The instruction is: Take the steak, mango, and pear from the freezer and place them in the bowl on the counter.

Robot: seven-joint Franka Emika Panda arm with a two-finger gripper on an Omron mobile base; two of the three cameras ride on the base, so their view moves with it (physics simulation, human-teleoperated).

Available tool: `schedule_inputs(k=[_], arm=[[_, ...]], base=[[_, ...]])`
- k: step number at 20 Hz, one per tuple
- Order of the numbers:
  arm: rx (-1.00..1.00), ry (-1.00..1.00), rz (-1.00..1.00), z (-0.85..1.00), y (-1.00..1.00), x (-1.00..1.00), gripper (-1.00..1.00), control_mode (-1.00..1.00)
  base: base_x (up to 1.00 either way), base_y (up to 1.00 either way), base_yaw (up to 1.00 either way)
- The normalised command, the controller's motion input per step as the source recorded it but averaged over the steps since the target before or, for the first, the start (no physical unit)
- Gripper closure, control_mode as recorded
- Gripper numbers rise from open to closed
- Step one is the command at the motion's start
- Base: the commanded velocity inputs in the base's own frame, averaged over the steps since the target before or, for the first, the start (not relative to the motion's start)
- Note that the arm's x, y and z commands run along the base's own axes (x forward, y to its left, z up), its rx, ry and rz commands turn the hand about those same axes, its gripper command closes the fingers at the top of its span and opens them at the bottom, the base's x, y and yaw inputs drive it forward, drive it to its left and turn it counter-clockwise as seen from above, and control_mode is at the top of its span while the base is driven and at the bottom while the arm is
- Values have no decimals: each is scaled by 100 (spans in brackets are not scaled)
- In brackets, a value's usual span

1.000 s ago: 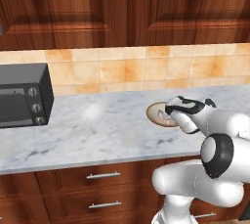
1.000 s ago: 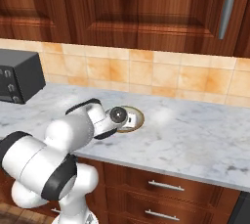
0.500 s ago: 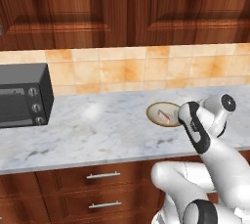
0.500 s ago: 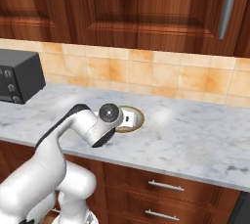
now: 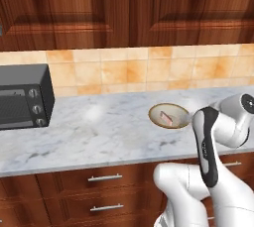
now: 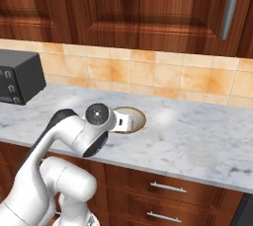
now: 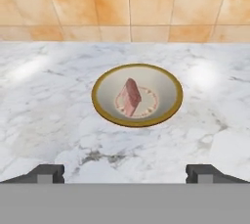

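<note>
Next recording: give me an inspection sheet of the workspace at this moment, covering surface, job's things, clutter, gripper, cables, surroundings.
Surface: counter, white-grey veined marble over brown drawers with metal handles.
Job's things: bowl sits on the counter; the steak lies in it, propped at a tilt. Mango, pear and freezer: nothing seen.
Clutter: black toaster oven at the counter's left end, apart from the bowl.
Gripper: gripper is pulled back from the bowl, above the counter's near edge, fingertips wide apart with nothing between them.
Cables: nothing seen.
Surroundings: orange-tan tile backsplash, dark wooden wall cabinets above, a long grey rod handle at upper right.
</note>
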Motion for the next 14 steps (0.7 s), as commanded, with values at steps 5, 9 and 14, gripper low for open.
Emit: schedule_inputs(k=[5, 9, 14], arm=[[-2, 12, -2, 50, 20, -45, -100, -100], [-5, 2, 0, 74, 24, -45, -100, -100], [-4, 7, -9, 89, 25, -45, -100, -100]], base=[[0, 0, 0], [0, 0, 0], [0, 0, 0]])
